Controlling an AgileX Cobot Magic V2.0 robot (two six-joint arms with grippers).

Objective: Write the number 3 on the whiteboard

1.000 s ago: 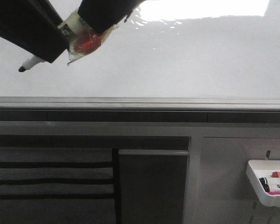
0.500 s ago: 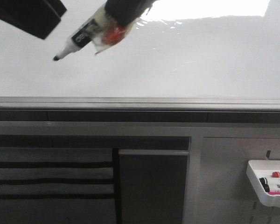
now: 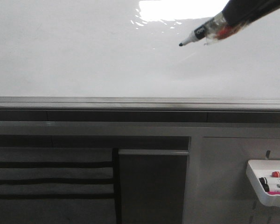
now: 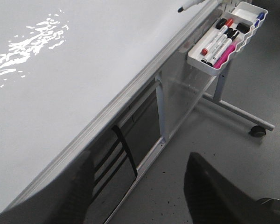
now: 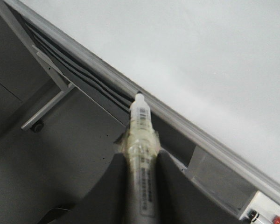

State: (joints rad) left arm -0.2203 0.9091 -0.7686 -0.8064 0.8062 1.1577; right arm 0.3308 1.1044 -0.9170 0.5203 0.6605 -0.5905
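The whiteboard point(image 3: 107, 60) fills the upper front view, glossy white, with a grey edge strip along its bottom. No number 3 is in view; the surface I see is blank. My right gripper point(image 3: 225, 25) comes in from the upper right, shut on a taped black-tipped marker point(image 3: 196, 35). The marker's tip hangs close to the board near the light patch; I cannot tell whether it touches. In the right wrist view the marker point(image 5: 142, 140) sits between the gripper's point(image 5: 141, 186) fingers. My left gripper point(image 4: 140, 196) is open and empty, off the board's edge, above the floor.
A white tray point(image 3: 256, 184) with several markers hangs on the stand at the lower right; the tray point(image 4: 245, 35) also shows in the left wrist view. Below the board are the grey stand frame point(image 3: 191, 177), a dark panel and a wheeled leg point(image 4: 238, 112).
The right arm has carried the marker from the board's upper left across to its upper right. The left arm has pulled back out of the front view at the top left.
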